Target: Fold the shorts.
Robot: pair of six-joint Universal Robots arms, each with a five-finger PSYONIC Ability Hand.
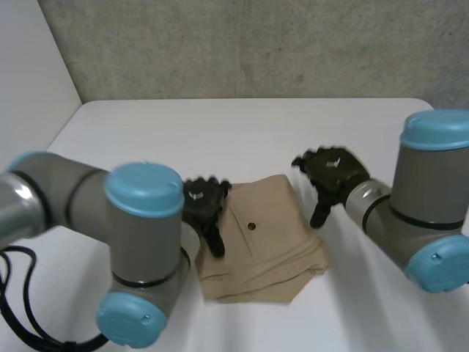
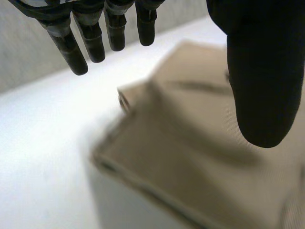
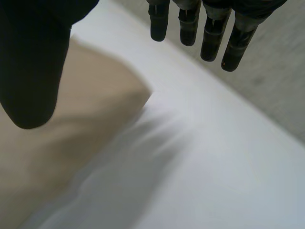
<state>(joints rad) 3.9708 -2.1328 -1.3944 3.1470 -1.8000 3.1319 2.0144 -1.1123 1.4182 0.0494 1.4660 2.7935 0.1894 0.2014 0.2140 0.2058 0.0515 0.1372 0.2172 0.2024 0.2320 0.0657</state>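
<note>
I've got shorts (image 1: 264, 249) on table (image 1: 220, 132) btw both hands, L hand (image 1: 203, 204) over their left edge, R hand (image 1: 333, 172) at far right corner, wall (image 1: 256, 44) behind table

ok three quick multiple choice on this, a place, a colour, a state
1. Where do the shorts lie? A) on the white table between the two hands B) draped over the right arm C) in a basket
2. What colour are the shorts? A) blue B) tan C) black
3. How is the left hand? A) shut on the shorts B) shut, holding nothing C) open, fingers straight

1 A, they lie flat between left hand and right hand; 2 B, the cloth is tan; 3 C, its wrist view shows straight fingers gripping nothing.
</note>
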